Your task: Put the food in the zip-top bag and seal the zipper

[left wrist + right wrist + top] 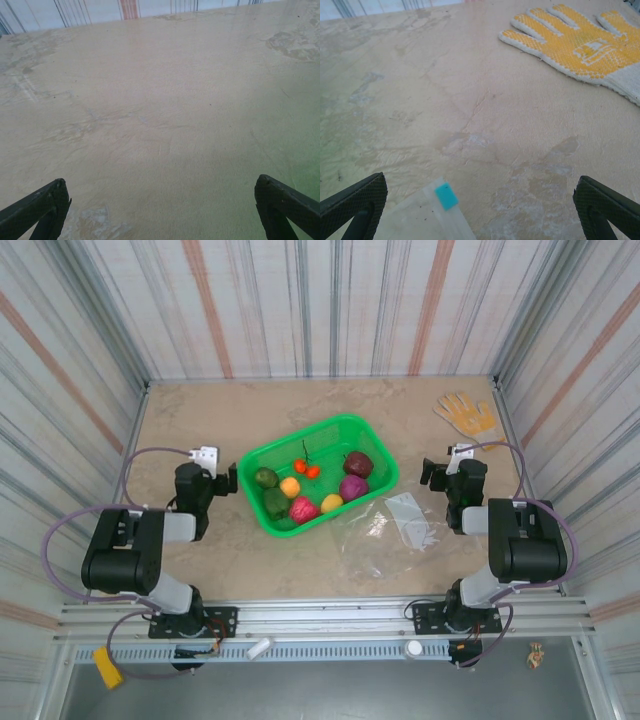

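The food lies in a green mesh basket mid-table: two dark green pieces, an orange one, a pink-red one, a yellow one, a dark red one, a purple one and tiny red tomatoes. The clear zip-top bag lies flat just right of the basket. In the right wrist view, its zipper carries a teal tab. My left gripper stands open over bare table left of the basket. Right of the bag, my right gripper hangs open, holding nothing.
A yellow-and-white work glove lies at the back right corner. Striped walls close the table on three sides. Bare tabletop stretches behind the basket and in front of it.
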